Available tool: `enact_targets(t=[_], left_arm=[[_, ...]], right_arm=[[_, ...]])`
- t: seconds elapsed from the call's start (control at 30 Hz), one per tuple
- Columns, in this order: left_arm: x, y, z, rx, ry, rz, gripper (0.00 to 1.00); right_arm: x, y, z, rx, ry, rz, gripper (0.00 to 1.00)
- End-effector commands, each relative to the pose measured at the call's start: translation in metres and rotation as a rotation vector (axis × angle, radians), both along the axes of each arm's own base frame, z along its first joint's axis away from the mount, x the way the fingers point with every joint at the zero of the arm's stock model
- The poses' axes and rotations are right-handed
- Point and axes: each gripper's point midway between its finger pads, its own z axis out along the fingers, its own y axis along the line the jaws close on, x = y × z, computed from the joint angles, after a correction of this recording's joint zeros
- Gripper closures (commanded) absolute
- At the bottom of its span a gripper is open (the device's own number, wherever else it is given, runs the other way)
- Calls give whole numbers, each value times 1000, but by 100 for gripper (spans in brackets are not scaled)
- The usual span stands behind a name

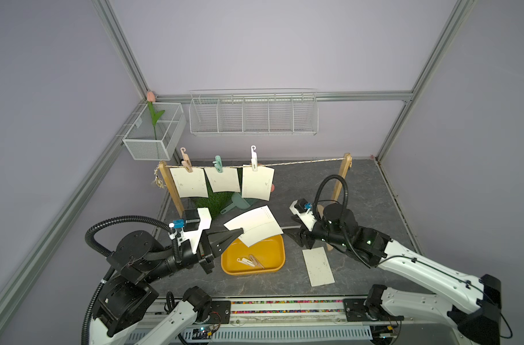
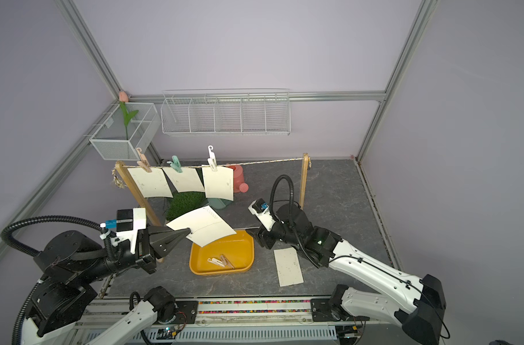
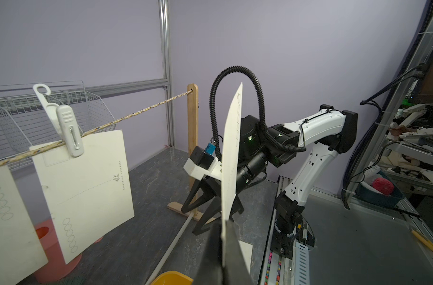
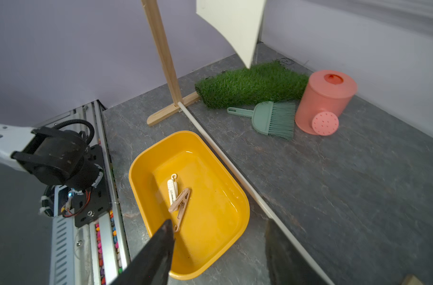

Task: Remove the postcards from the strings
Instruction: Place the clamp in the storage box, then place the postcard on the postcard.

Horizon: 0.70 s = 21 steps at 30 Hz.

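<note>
Since three postcards hang clipped and two are off the line, task: judged partway done.
String (image 1: 299, 163): thin twisted twine, taut between two wooden posts, running 9 to 3 o'clock across the far half of the counter (image 1: 374, 209).
Hung cards: side by side toward the 9 o'clock end are the left postcard (image 1: 189, 183) under a pink clothespin (image 1: 185, 161), the middle postcard (image 1: 222, 179) under a teal clothespin (image 1: 218, 164), and the right postcard (image 1: 257, 182) under a white clothespin (image 1: 254, 161).
Left fingers (image 1: 234, 233): clenched on the middle of one edge of a loose postcard (image 1: 256, 225), held in the air at 12 o'clock of the tray, clear of the twine.
Yellow tray (image 1: 283, 254): on the counter at 6 o'clock of the hung cards, with two spare clothespins (image 1: 250, 261) inside.
Right fingers (image 4: 158, 249): spread apart and empty, at 3 o'clock of the tray.
Flat postcard (image 1: 318, 265): lying on the counter at 4 o'clock of the tray.
Handling: the cards look light, thin and only half stiff. The held one bows from its pinched edge, so a hard tug would likely crease or tear it.
Where to hold: probably a free lower corner or side edge, well away from the clip, while the clip is squeezed open.
</note>
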Motion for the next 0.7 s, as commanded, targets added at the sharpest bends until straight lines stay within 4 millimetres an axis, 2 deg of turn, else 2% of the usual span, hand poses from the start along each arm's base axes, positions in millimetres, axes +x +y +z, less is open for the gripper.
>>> enact_targets(t=[0.0,0.03,0.07,0.13,0.3,0.47,0.53,0.67], left_arm=[[1,-12,-14,43,53,-62,100],[3,-15,-18,52,69,-71,100],[5,-17,-23,60,89,-76,100],[9,-23,-32,75,135,-93,100],[26,-35,-60,132,267,-82,100],[41,-49,-86,158,372,-68,100],[48,-64,-103,197,428,-75,100],[42,-99,-133,351,477,-101,100]], right_arm=[[8,-43,4,-79,-22,-182,14],[9,-56,6,-93,-34,-226,6],[10,-67,8,-104,-48,-266,2],[9,-84,13,-109,-71,-313,11],[6,-126,40,-54,-146,-453,11],[1,-183,83,92,-229,-660,11],[-6,-196,96,150,-263,-679,11],[-22,-219,116,256,-316,-683,11]])
